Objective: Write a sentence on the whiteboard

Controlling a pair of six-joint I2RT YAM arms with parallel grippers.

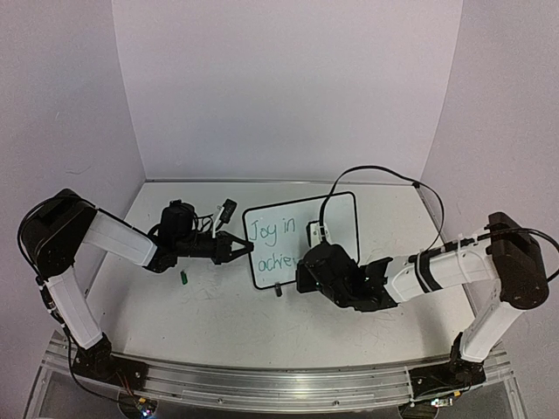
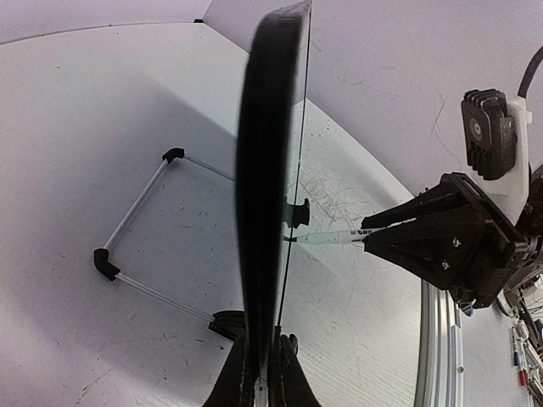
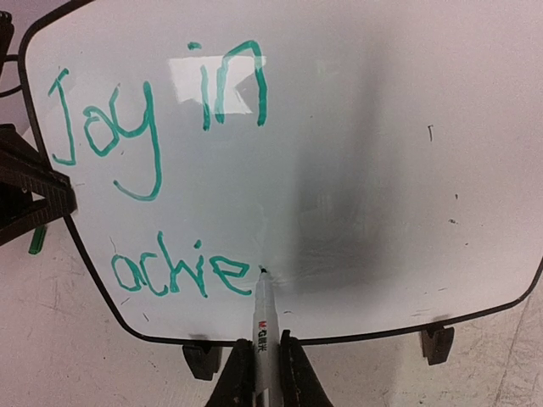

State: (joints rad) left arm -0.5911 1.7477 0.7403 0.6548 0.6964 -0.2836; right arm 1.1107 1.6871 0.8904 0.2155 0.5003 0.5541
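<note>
I log the sentence (image 3: 151,140) at "Joy in / achie", last word seemingly unfinished, on the whiteboard (image 1: 336,214) standing upright at centre with its left edge clamped in the left gripper (image 1: 243,249), right gripper (image 3: 265,360) pinching the marker (image 3: 261,314), tip touching just past the "e".

Seen from above, the right gripper (image 1: 303,271) covers the whiteboard (image 1: 336,218) at its lower right, so the end of the sentence (image 1: 272,244) cannot be followed. The left wrist view meets the board edge-on — its writing face is unreadable. The right wrist view crops the board's top and right side, and the marker (image 3: 262,309) disappears between the fingers (image 3: 297,373). A green speck (image 1: 184,278) is too small to identify.
</note>
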